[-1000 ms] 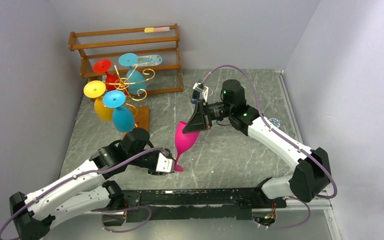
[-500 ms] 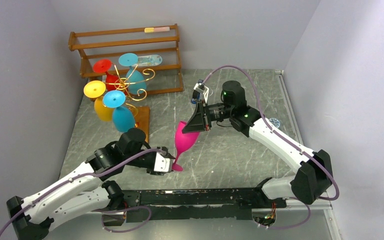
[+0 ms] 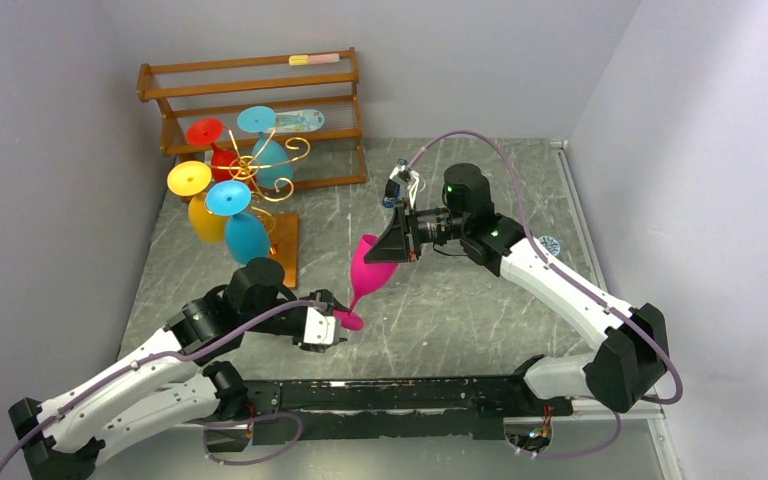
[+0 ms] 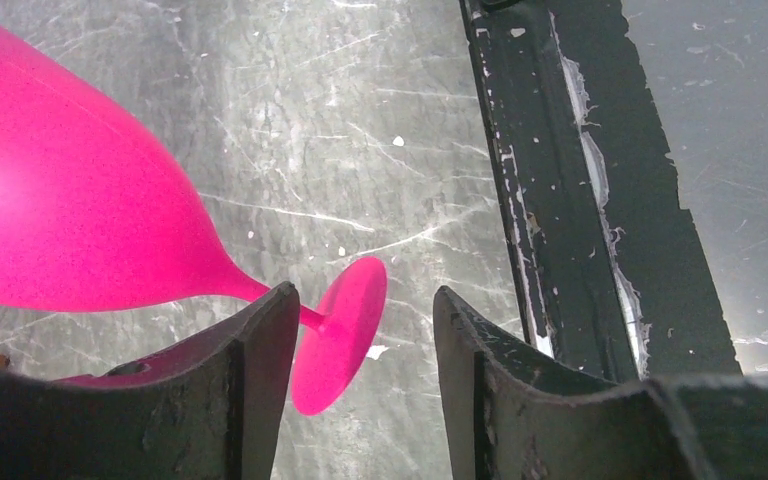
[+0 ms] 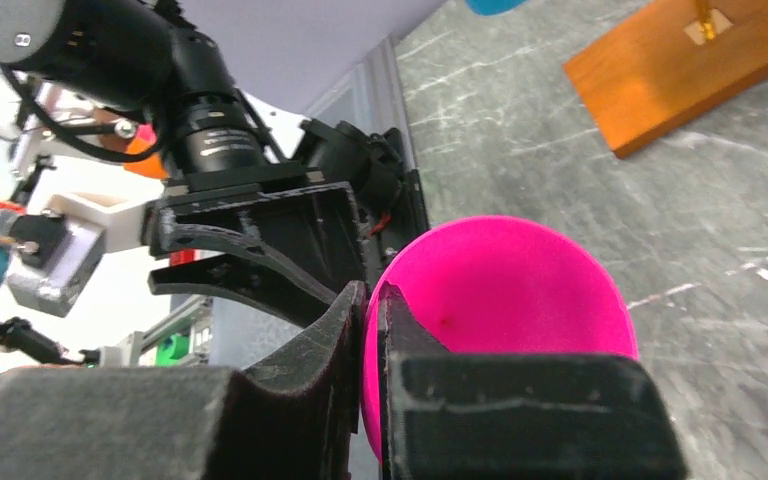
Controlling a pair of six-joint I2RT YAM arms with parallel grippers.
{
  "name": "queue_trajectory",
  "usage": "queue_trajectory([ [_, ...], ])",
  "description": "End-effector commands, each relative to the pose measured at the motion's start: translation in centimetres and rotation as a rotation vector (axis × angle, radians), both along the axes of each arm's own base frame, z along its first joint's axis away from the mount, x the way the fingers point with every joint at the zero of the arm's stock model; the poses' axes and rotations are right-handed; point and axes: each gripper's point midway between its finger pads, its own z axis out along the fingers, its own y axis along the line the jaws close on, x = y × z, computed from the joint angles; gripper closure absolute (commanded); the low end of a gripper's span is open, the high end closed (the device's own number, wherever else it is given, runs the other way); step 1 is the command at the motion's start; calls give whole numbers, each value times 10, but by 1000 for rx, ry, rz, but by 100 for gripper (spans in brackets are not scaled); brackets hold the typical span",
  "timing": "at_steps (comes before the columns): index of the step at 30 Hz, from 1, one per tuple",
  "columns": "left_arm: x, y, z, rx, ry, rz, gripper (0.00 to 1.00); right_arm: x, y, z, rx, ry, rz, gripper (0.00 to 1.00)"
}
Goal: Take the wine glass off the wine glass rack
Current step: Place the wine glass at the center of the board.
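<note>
The glass [image 3: 368, 272] is off the rack [image 3: 272, 166] and hangs over the middle of the tabletop [image 3: 460, 310], well to the right of the rack and the other glasses [image 3: 246, 236] hanging on it.

Its long axis slopes. The rim is up and toward the far right, and the foot [image 3: 348, 320] is down at the near-left end. The right gripper [image 3: 398, 246] is closed on the rim, one finger inside the bowl and one outside (the right wrist view shows the pink wall pinched between them). It appears to carry the whole weight.

The left gripper [image 3: 330, 324] is the one at the low end. Its jaws stand apart, with the foot and the bottom of the stem [image 4: 310, 316] between them. In the left wrist view the stem passes right by the left finger [image 4: 260, 370], while a clear gap separates the foot from the right finger [image 4: 470, 370]. That gripper is therefore open and holds nothing.

The coming move likely depends on this alignment. The stem runs across the left gripper's gap, so closing would catch the glass low down. The foot does not touch the tabletop.
</note>
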Motion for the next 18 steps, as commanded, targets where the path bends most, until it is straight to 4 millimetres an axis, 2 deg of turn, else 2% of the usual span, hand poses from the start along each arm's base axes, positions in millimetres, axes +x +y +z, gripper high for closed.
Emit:
queue_trajectory([
  [1,6,-6,21,-68,-34,19,42,15,-11,-11,-114,-103,-103,100],
  [3,4,-9,25,-93,-23,8,36,33,-31,-40,-269,-152,-234,100],
  [4,2,-10,25,-99,-15,1,28,39,-40,-53,-326,-162,-282,100],
  [5,2,-10,25,-105,-15,1,7,43,-48,-63,-372,-178,-318,100],
  [6,4,-11,26,-112,-16,15,3,45,-55,-71,-409,-192,-341,100],
  [9,14,-10,35,-166,-28,86,3,58,-75,-86,-502,-219,-450,100],
  [11,17,-9,39,-199,-44,113,3,73,-90,-90,-554,-248,-570,100],
  [13,19,-6,40,-220,-48,139,3,88,-105,-88,-587,-280,-683,100],
  [18,21,-3,39,-245,-4,191,3,121,-138,-67,-605,-330,-987,100],
])
